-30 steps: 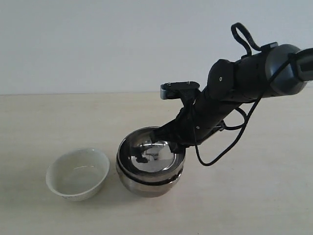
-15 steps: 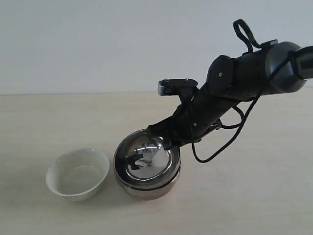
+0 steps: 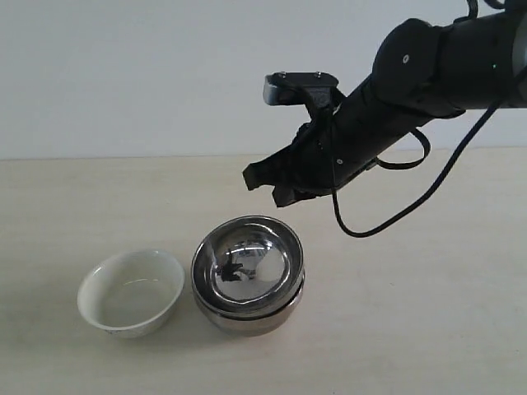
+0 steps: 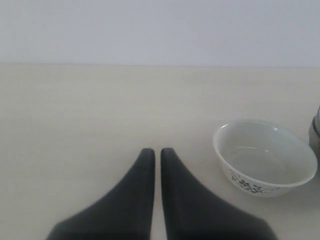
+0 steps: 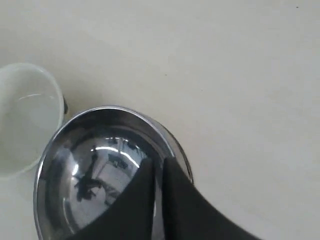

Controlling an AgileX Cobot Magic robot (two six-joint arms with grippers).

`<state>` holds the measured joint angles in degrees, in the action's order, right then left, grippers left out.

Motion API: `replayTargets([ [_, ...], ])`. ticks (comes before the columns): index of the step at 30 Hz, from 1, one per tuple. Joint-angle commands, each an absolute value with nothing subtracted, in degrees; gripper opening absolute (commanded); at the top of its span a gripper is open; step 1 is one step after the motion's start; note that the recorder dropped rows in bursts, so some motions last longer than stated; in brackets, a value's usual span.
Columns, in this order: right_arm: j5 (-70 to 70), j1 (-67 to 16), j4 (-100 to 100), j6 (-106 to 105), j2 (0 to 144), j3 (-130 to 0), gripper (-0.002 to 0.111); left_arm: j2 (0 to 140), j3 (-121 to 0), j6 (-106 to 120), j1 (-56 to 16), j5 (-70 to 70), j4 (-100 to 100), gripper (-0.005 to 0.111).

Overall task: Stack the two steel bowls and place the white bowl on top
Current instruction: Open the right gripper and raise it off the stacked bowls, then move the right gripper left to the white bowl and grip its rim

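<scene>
The two steel bowls are nested on the table: the upper bowl (image 3: 247, 265) sits inside the lower one (image 3: 251, 317). In the right wrist view the upper bowl (image 5: 95, 175) mirrors the arm, and the lower bowl's rim (image 5: 183, 156) peeks out beside it. The white bowl (image 3: 130, 292) stands empty and upright just left of the stack, apart from it. My right gripper (image 3: 268, 189) hangs above the stack's far rim, shut and holding nothing (image 5: 157, 162). My left gripper (image 4: 157, 151) is shut over bare table, with the white bowl (image 4: 265, 157) off to one side.
The pale wooden table (image 3: 428, 329) stretches all around the bowls, with a plain white wall behind. The right arm's black cable (image 3: 387, 222) loops down to the right of the stack. The left arm does not show in the exterior view.
My right gripper has lifted up and away from the upper steel bowl's rim. The upper bowl tipped and slid slightly left, then stayed nested in the lower bowl.
</scene>
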<state>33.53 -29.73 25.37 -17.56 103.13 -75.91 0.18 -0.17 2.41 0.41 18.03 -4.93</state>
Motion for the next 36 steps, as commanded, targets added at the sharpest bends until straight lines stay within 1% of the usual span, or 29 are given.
replayTargets([
  [1,27.4,-29.8,24.7,-18.1,103.3,-71.5,0.0,0.0,0.0,2.1,0.1,17.6,-4.9,0.004],
  [7,25.6,-29.8,24.7,-17.9,106.8,-69.8,0.0,0.0,0.0,2.1,0.1,17.6,-4.9,0.004],
  [16,24.6,-29.8,25.4,-17.9,106.9,-69.8,0.0,0.0,0.0,2.1,0.1,17.6,-4.9,0.004],
  [19,22.1,-29.8,28.1,-18.1,106.9,-70.0,0.0,0.0,0.0,2.1,0.1,17.6,-4.9,0.004],
  [20,19.2,-30.4,30.6,-19.0,106.9,-70.0,0.0,0.0,0.0,2.1,0.1,17.6,-4.9,0.004],
  [28,9.1,-36.4,30.9,-19.0,109.2,-70.0,0.0,0.0,0.0,2.1,0.1,17.6,-4.9,0.004],
  [36,7.5,-37.1,30.9,-18.5,113.3,-70.0,0.0,0.0,0.0,2.1,0.1,17.6,-4.9,0.004],
])
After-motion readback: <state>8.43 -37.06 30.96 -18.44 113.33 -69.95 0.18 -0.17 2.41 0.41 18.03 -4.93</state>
